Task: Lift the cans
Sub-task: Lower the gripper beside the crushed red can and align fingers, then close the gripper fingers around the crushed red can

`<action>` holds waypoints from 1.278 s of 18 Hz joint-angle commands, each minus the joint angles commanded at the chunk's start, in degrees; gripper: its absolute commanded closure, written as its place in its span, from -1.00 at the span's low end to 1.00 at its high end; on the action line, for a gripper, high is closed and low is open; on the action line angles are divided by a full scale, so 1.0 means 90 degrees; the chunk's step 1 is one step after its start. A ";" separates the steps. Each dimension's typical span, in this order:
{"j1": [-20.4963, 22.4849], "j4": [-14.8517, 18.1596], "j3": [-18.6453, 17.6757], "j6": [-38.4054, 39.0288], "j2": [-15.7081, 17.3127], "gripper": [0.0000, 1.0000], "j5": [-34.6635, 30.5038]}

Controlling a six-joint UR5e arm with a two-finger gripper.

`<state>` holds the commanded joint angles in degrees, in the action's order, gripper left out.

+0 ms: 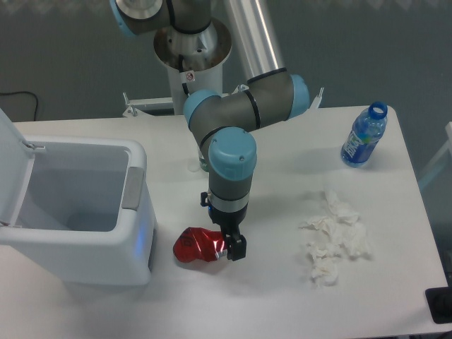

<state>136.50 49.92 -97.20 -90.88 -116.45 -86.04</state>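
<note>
The can [198,245], crushed, shiny red with a silver end, lies on the white table [282,296] just right of the bin. My gripper [227,240] points straight down at the can's right, silver end. One dark finger [237,248] hangs above that end on its right side. The other finger is hidden behind the wrist and the can. The jaws look spread, with the can's end still below them, and the can rests on the table.
A white open-lidded bin [78,212] stands at the left, close to the can. Crumpled white tissues [333,240] lie to the right. A blue-labelled plastic bottle [364,135] stands at the back right. A small clear bottle [200,164] is mostly hidden behind the arm.
</note>
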 joint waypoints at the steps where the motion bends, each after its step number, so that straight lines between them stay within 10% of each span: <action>1: 0.0000 -0.0010 -0.0010 0.0000 -0.0029 -1.00 -0.0059; 23: -0.0205 -0.0029 0.0009 0.0098 -0.0332 -1.00 -0.0372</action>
<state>134.65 49.66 -97.12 -90.00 -119.44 -89.38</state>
